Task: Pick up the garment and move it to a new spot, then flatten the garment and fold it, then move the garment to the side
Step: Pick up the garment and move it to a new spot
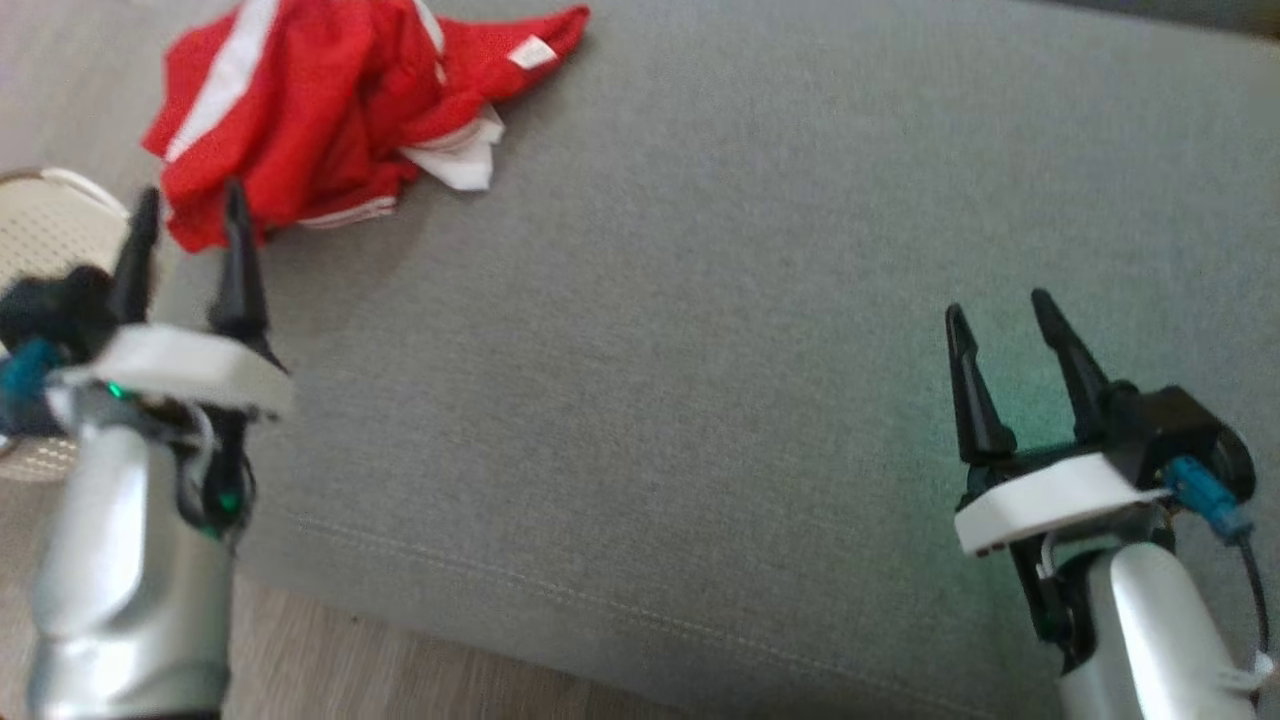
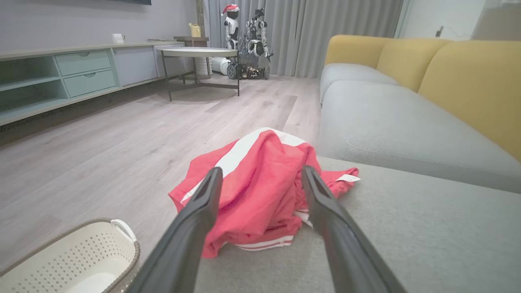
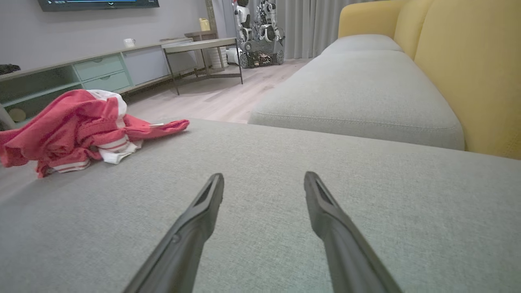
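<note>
The garment (image 1: 320,110) is red with white stripes and lies crumpled at the far left corner of a grey sofa cushion (image 1: 700,350). It also shows in the left wrist view as the garment (image 2: 260,195) and at the left of the right wrist view as the garment (image 3: 73,130). My left gripper (image 1: 190,205) is open, its fingertips just short of the cloth's near edge, nothing between them. In its own view the left gripper (image 2: 260,173) frames the heap. Well to the right, my right gripper (image 1: 995,305) hangs open over bare cushion, as the right gripper (image 3: 263,179) shows.
A white perforated basket (image 2: 73,256) stands on the wooden floor (image 2: 122,134) left of the cushion, also seen as the basket (image 1: 45,230). Yellow sofa backs (image 3: 468,69) rise on the right. A round table (image 2: 199,53), a low cabinet (image 2: 81,73) and another robot (image 2: 248,44) stand far off.
</note>
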Controlling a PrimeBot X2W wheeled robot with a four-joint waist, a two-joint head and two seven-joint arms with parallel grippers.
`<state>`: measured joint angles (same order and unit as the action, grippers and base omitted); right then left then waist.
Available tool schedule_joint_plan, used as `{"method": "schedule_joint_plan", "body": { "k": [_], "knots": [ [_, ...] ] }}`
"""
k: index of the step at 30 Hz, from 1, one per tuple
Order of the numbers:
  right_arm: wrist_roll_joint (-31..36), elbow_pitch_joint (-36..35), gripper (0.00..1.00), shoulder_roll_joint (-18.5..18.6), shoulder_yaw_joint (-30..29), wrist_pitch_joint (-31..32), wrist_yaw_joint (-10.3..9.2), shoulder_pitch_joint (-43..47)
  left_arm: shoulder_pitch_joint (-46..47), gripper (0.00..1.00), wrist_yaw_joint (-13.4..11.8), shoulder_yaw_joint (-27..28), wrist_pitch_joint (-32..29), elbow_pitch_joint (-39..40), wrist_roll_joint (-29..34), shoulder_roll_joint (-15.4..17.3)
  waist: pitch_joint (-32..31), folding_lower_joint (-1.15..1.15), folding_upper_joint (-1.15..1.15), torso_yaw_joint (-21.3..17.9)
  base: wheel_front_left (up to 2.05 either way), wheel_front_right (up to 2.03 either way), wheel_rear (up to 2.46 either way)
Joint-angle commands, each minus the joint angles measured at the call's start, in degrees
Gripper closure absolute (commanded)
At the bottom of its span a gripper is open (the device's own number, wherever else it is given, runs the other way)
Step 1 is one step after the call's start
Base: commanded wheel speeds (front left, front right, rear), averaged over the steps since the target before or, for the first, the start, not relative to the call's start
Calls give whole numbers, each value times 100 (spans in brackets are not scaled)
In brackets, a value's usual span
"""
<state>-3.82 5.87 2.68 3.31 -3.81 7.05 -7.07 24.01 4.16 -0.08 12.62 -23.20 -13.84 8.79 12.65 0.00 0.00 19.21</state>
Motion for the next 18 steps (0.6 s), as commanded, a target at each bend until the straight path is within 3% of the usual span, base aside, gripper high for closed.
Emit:
{"method": "schedule_joint_plan", "body": {
  "k": [1,9,18],
  "knots": [
    [100,-263,0,20,114,62,44,-270,553,0,69,258,-16,-177,-53,339,469,0,0,-236,0,0,0],
    [251,-433,0,20,131,212,44,-551,1947,0,221,271,-191,-1990,-265,778,1036,0,0,-496,0,0,0],
    [312,-520,0,20,160,267,44,-687,2832,0,299,334,-558,-3614,-620,1087,1283,0,0,-691,0,0,0]
  ]
}}
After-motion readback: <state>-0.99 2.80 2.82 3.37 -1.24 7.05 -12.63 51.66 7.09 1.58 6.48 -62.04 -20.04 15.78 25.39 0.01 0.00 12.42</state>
